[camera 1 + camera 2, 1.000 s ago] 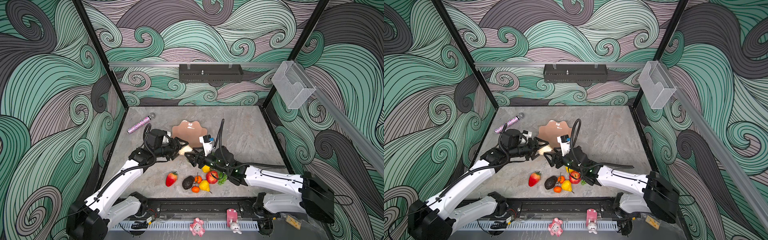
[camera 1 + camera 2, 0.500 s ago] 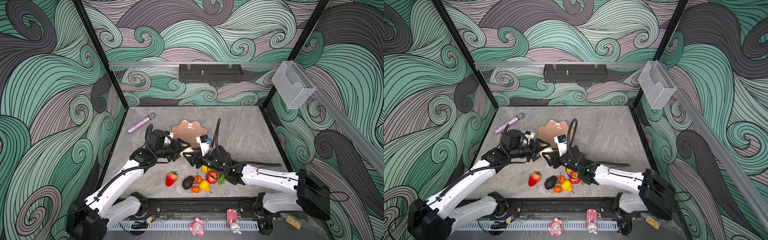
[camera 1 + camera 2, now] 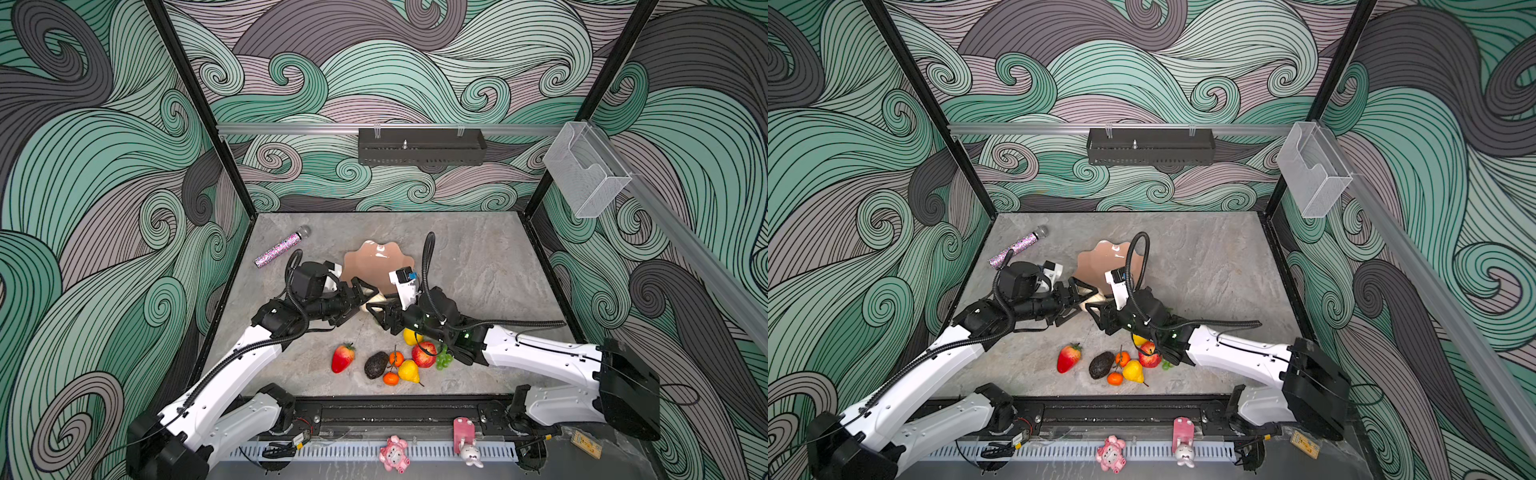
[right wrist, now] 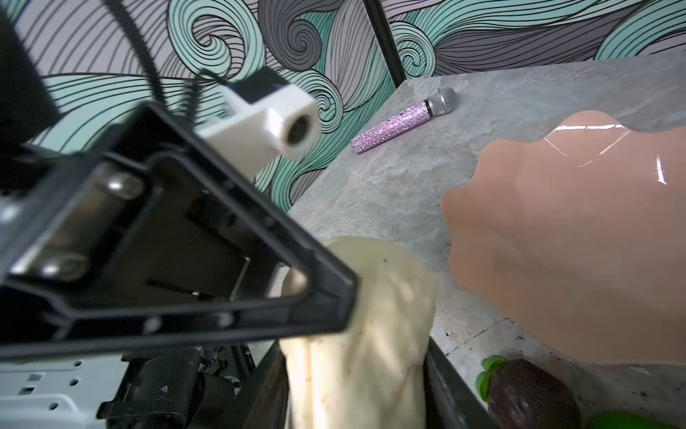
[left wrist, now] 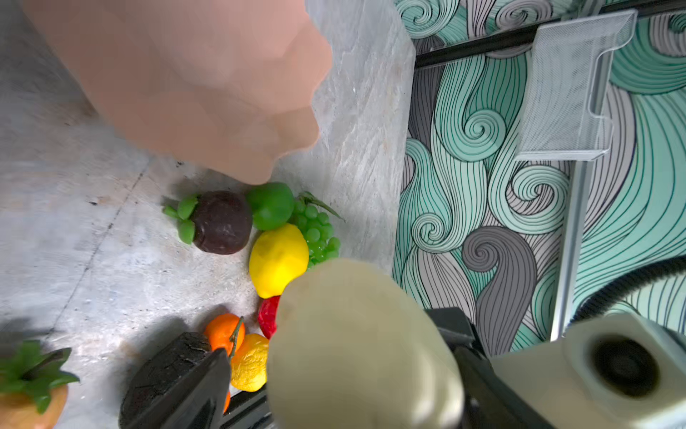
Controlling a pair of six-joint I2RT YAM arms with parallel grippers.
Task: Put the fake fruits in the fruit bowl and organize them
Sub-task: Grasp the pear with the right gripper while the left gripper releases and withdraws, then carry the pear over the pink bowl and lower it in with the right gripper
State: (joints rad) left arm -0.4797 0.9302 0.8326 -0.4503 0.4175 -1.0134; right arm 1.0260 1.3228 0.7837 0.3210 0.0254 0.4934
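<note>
Right gripper [image 3: 376, 312] clamps the cream pear [image 4: 363, 315] beside the fruit bowl [image 3: 374, 266]. Left gripper [image 3: 360, 300], gripping it earlier, now gapes open.

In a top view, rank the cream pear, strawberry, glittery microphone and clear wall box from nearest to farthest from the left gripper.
From the left gripper:
1. cream pear, right at its fingertips.
2. strawberry, lying toward the front.
3. glittery microphone, lying toward the back left.
4. clear wall box, mounted high on the right, plainly farthest.
</note>
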